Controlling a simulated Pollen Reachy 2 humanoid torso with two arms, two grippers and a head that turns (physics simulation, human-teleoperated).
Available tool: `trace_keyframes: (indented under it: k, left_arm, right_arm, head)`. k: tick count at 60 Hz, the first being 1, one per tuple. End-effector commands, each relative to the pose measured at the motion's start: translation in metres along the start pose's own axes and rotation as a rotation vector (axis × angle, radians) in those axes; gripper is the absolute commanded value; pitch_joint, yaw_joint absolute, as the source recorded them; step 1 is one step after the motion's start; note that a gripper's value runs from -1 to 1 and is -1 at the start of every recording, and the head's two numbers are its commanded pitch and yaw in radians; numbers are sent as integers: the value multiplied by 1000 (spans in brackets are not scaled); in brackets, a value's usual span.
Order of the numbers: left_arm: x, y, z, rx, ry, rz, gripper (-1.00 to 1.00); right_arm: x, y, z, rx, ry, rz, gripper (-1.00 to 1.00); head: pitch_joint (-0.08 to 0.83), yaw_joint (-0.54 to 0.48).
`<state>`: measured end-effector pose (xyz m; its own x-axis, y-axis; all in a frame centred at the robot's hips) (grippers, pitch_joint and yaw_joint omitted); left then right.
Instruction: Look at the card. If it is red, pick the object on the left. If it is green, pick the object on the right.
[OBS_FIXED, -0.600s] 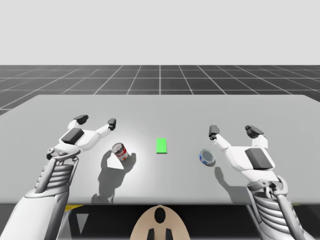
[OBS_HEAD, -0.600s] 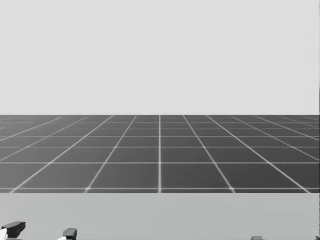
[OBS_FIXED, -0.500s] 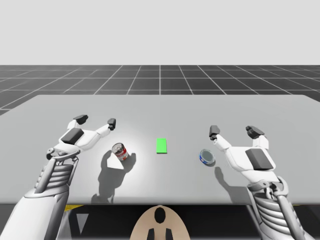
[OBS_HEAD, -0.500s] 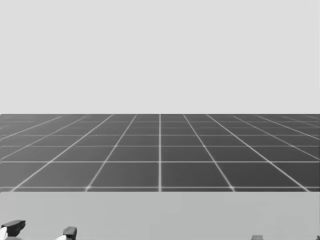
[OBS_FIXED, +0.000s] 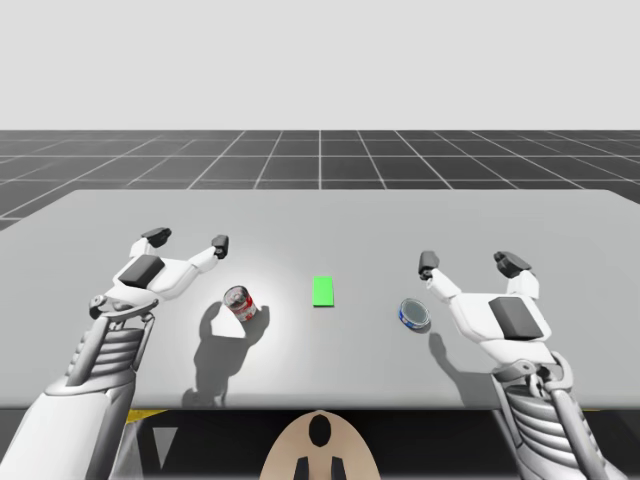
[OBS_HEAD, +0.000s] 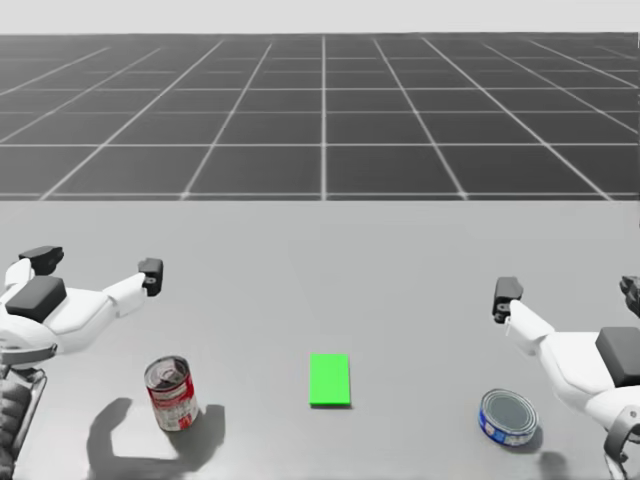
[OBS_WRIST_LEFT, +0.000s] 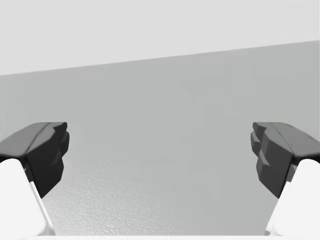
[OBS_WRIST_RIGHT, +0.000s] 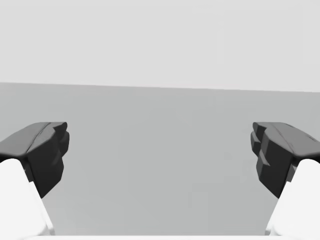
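Left pincer (OBS_FIXED: 187, 239) spread, empty, poised beyond the upright red can (OBS_FIXED: 239, 302). Green card (OBS_FIXED: 322, 291) flat mid-tabletop (OBS_FIXED: 320, 215) (green, so the right object). Squat blue can (OBS_FIXED: 414, 315), the likely target, sits just beside the right pincer (OBS_FIXED: 469, 263), which is spread wide.

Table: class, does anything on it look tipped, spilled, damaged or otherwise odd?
Nothing stands out. The red can and flat blue tin stand on the table, the green card lies flat between them; the left gripper and right gripper hover open, touching neither.
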<state>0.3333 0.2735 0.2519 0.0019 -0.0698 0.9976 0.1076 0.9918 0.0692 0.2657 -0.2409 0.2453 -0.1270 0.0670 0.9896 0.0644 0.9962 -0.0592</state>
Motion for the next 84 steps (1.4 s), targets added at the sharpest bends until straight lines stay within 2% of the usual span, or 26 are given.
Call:
trace_keyframes:
  k: [1, 7, 11, 15, 21, 37, 61, 77, 81, 84]
  left_arm:
    - [0, 1, 0, 1, -1, -6, -1000]
    - [0, 1, 0, 1, -2, -3, -1000]
    - [1, 1, 0, 0, -2, -2, -1000]
    - [1, 1, 0, -1, -4, -4, -1000]
    - [2, 1, 0, -3, -6, -3, -1000]
    - [5, 0, 4, -7, -22, 4, -1000]
    - [9, -2, 7, -18, -32, 14, -1000]
    - [10, -2, 9, -16, -34, 21, -1000]
    - [12, -2, 12, -28, -34, 40, -1000]
    - [14, -3, 14, -42, -34, 62, -1000]
  right_arm:
    - [0, 0, -1, -29, -15, 9, -1000]
    - [0, -1, -1, -29, -13, 5, -1000]
    - [0, 0, 0, -38, -23, 25, -1000]
    - [0, 0, 0, -37, -22, 22, -1000]
    - [-1, 0, 0, -34, -17, 22, -1000]
    - [-1, 2, 0, -24, -16, 26, -1000]
    - [-1, 4, 0, -16, -14, 29, -1000]
    - [2, 6, 3, -7, -3, 25, -1000]
    - [10, 9, 12, 39, 27, 37, -1000]
    - [18, 11, 23, 65, 63, 23, -1000]
  head:
    - [485, -1]
    - [564, -2]
    - [612, 1]
    - [665, -1]
    - [700, -11]
    - [693, -45]
    - [746, -345]
    - [743, -369]
    - [738, -370]
    - [737, -369]
